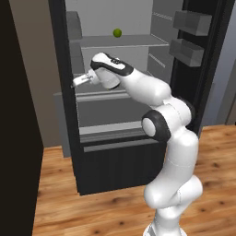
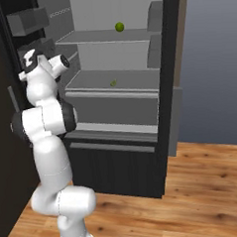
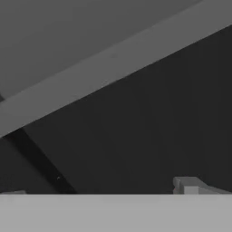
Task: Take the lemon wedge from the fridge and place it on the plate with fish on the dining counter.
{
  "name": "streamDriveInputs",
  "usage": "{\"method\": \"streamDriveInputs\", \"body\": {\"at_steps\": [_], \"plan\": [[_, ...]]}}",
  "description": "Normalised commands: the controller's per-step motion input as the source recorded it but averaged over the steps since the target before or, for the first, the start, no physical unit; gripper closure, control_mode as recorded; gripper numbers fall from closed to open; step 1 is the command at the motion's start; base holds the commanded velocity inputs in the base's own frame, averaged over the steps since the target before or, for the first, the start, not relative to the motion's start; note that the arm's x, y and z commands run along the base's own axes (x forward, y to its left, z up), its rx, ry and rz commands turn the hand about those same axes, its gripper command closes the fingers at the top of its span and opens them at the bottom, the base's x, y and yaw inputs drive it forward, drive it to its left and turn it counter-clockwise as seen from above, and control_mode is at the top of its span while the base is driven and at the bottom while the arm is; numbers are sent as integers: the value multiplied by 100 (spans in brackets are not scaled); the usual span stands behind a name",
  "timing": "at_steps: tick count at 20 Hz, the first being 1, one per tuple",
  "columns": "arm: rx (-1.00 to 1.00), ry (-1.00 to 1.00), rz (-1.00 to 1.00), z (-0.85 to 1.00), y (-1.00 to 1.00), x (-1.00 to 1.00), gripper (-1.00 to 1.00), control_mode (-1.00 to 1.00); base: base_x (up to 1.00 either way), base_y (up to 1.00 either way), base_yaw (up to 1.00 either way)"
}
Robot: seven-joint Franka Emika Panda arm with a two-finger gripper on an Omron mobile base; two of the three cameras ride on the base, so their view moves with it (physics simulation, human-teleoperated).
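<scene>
While the fridge (image 2: 136, 139) stands with its doors swung wide, its light grey shelves lie exposed above the wooden floor (image 1: 115, 203). A round green fruit (image 2: 119, 26) sits on the upper shelf, and the lemon wedge (image 2: 113, 83), a tiny yellow-green sliver, rests on the shelf below it, toward the middle. Grey door bins (image 1: 191, 34) line the open doors on either side. Nothing lies between the shelf front and the wedge. The white arm rises from the base, bends at its dark elbow and reaches toward the left part of the fridge opening, with the gripper (image 1: 76, 82) at about the middle shelf's height, well apart from the wedge. Its fingers are spread wide and hold nothing.
</scene>
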Motion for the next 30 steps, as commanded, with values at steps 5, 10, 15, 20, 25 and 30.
{"method": "streamDriveInputs", "body": {"at_steps": [5,10,15,20,25,30], "plan": [[4,1,0,-4,14,3,-100,-100,0,0,0],[5,1,-18,24,-50,-88,-100,-100,0,0,0],[0,8,-33,42,-86,-100,-100,-100,0,0,0],[-2,11,-34,19,-81,-100,-100,-100,0,0,0],[-19,22,-30,1,-82,-100,-100,-100,0,0,0],[-27,40,-27,-4,-82,-93,-100,-100,0,0,0]]}}
